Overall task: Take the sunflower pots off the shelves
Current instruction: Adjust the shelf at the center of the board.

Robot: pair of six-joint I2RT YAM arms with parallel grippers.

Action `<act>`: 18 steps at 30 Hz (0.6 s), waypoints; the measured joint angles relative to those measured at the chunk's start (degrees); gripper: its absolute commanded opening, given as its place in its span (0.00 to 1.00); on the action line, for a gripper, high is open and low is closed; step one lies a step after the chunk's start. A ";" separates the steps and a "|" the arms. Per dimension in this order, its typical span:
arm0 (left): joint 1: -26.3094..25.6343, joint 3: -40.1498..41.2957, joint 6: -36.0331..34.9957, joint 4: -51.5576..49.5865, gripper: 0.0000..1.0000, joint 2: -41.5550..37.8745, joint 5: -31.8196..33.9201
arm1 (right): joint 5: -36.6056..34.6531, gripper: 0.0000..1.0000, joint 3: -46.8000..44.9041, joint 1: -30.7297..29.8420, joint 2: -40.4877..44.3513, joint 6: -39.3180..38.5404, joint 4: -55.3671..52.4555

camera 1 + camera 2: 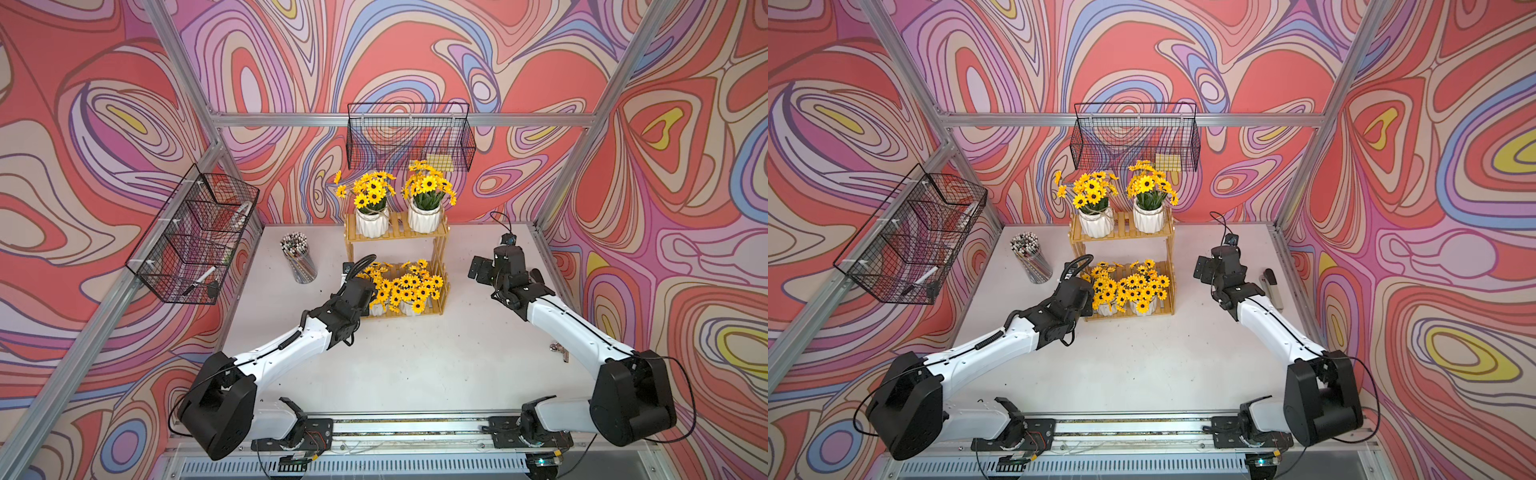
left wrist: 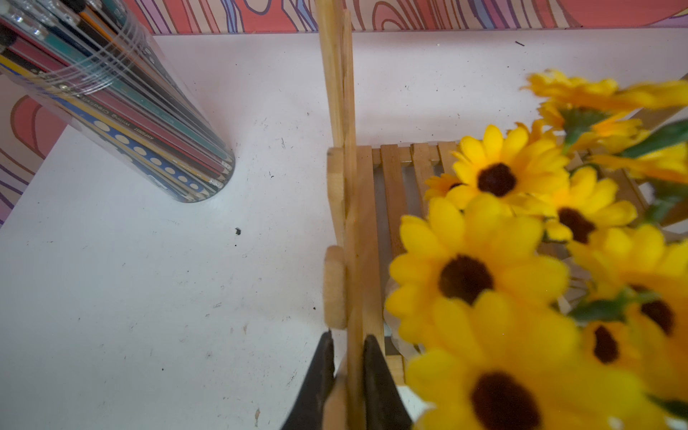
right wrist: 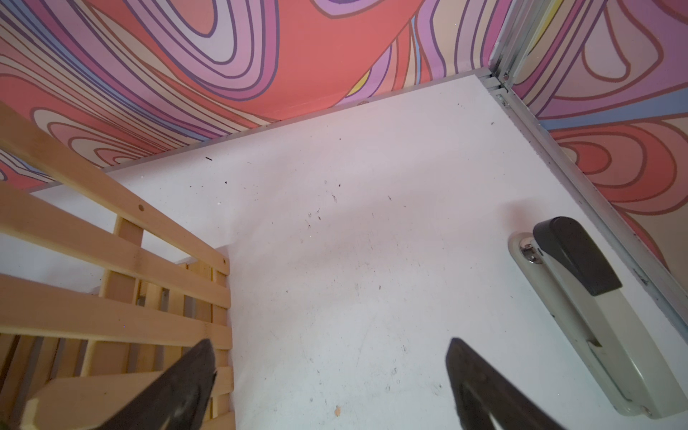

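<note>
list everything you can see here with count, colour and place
sunflower pots: four, white, yellow flowers, two on each tier
shelves: one, yellowish wood, back middle of the table
pencil cup: one, clear, on the table left of the shelves
wire baskets: two, black, one on back wall, one on left wall
stapler: one, grey and black, table's right edge
left gripper: one, black, shut on a side slat of the shelves
right gripper: one, black, open over the table right of the shelves
</note>
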State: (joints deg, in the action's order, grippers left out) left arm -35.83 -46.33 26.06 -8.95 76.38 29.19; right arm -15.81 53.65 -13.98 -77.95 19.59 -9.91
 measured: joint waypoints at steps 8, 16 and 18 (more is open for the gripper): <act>0.57 4.50 -2.80 3.85 0.00 -3.87 -0.79 | -0.33 0.98 0.00 0.00 0.07 0.02 -0.02; 2.47 8.83 -6.62 6.03 0.00 -8.59 -2.67 | -0.74 0.98 0.00 0.00 0.17 0.02 -0.04; 2.86 8.96 -7.28 6.75 0.00 -8.50 -3.13 | -0.79 0.98 0.00 0.00 0.35 0.04 0.00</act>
State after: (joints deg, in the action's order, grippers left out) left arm -32.97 -37.36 18.79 -2.20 67.88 26.06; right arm -16.60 53.65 -13.98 -77.60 19.64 -9.91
